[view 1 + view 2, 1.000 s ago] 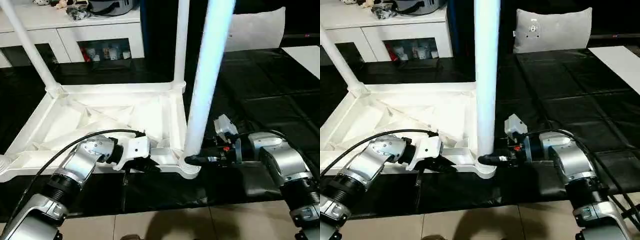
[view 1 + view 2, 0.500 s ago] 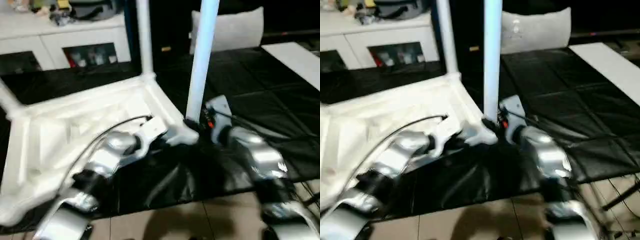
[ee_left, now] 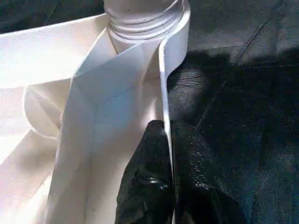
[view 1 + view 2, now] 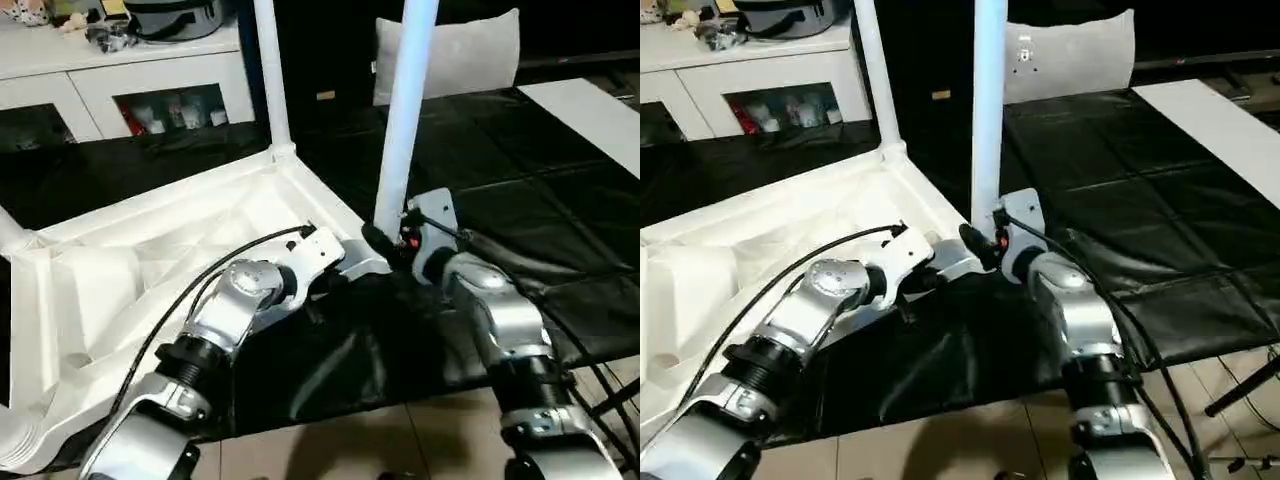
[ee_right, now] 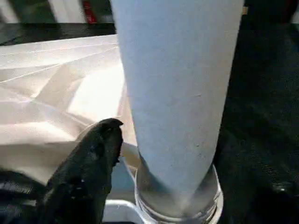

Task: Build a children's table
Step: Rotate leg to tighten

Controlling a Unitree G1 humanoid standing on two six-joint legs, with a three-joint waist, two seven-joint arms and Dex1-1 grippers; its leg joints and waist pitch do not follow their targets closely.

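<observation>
Lying upside down on the black mat (image 4: pixel 560 180), the tabletop (image 4: pixel 150 270) shows its ribbed underside, with its near right corner pointing off to the right. Far left, a leg (image 4: pixel 12 232) rises at the picture's edge; further right a second leg (image 4: pixel 270 70) stands upright in the back corner socket. Left gripper (image 3: pixel 166 154) is clenched on the tabletop's rim (image 3: pixel 163 70), one finger either side of the thin wall, just short of the corner socket (image 3: pixel 140 21). Right of that, a third leg (image 4: pixel 405 110) stands in that near corner socket. Right gripper (image 4: pixel 385 243) sits at the foot of this leg; one black finger (image 5: pixel 88 168) shows beside the tube with a gap between them, so I read it as released or releasing, not grasping, though the other finger is hidden. A grey cushion (image 4: pixel 450 55) leans at the back right. Judgement: the step in hand is seating this third leg while the left arm steadies the top. Next move likely calls for checking the leg is fully home, then fetching the remaining leg.
</observation>
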